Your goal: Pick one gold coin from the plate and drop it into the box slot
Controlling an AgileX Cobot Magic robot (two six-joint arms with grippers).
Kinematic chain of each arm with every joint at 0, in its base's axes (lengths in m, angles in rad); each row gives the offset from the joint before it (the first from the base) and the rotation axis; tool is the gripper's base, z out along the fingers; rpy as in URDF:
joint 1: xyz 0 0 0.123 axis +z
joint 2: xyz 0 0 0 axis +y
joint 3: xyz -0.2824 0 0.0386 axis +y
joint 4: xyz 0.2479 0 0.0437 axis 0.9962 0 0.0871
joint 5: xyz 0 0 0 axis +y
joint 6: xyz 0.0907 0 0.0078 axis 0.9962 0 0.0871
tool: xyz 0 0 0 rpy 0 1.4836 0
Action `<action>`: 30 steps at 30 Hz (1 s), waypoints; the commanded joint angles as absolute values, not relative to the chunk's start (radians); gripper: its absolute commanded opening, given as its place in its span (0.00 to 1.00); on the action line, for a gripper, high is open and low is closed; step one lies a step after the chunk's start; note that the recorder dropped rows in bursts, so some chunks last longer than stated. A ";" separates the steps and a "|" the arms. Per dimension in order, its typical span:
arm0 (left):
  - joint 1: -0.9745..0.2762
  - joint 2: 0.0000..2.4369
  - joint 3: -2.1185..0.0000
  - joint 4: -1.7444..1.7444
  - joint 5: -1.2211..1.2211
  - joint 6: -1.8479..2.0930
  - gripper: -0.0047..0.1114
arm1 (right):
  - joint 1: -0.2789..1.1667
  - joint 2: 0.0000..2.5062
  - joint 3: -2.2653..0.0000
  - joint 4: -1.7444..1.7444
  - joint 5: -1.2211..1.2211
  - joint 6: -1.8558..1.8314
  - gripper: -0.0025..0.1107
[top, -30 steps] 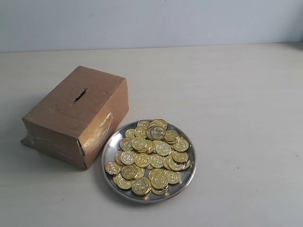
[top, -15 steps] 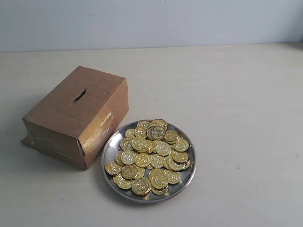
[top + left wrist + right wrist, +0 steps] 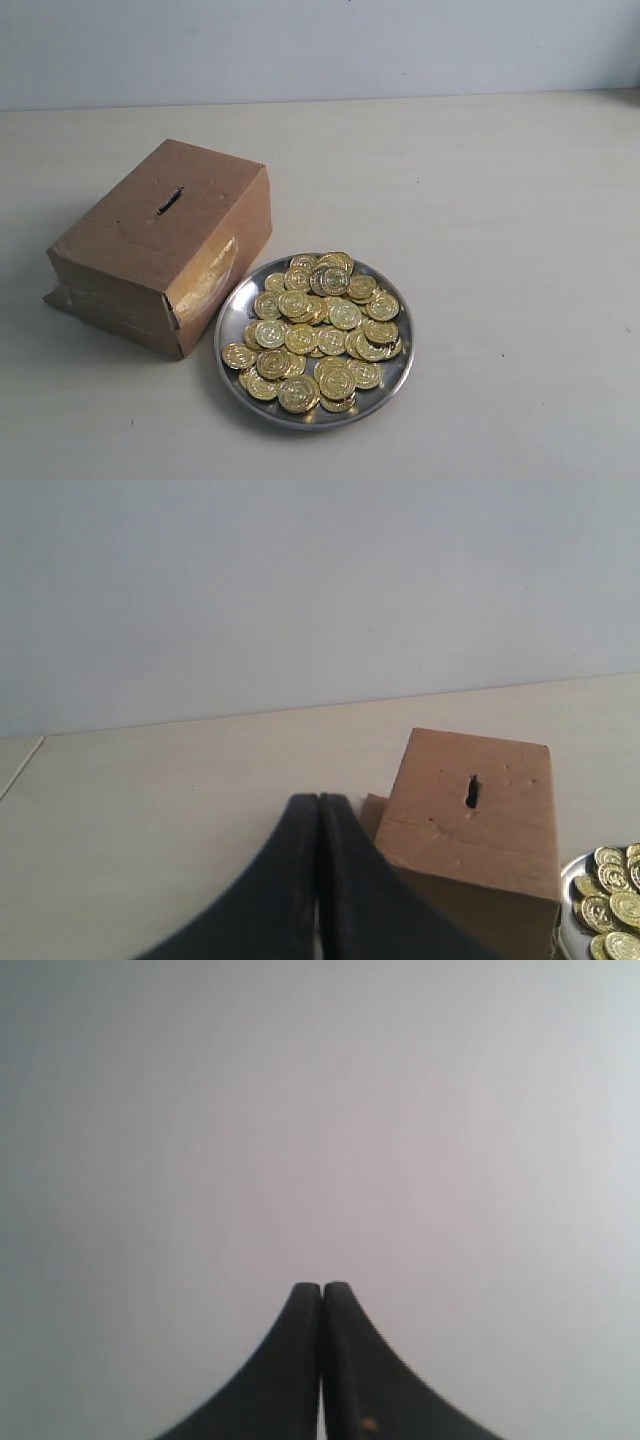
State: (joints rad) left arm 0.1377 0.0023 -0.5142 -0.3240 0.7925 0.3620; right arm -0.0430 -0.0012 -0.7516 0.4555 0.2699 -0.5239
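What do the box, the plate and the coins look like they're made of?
The box looks like matte brown cardboard, with glossy clear tape on its side. The plate seems polished silver metal; its rim reflects light. The coins are shiny gold with embossed faces: metal or plated plastic, cannot tell.

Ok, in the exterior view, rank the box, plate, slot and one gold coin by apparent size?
1. the box, largest.
2. the plate, slightly smaller.
3. a gold coin and the slot: about alike in length, though the slot is far narrower, so I leave them unranked.
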 commanded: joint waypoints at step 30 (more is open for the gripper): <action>0.139 0.000 -0.349 -0.229 -0.072 0.363 0.04 | -0.046 0.000 -0.237 -0.009 -0.040 -0.523 0.02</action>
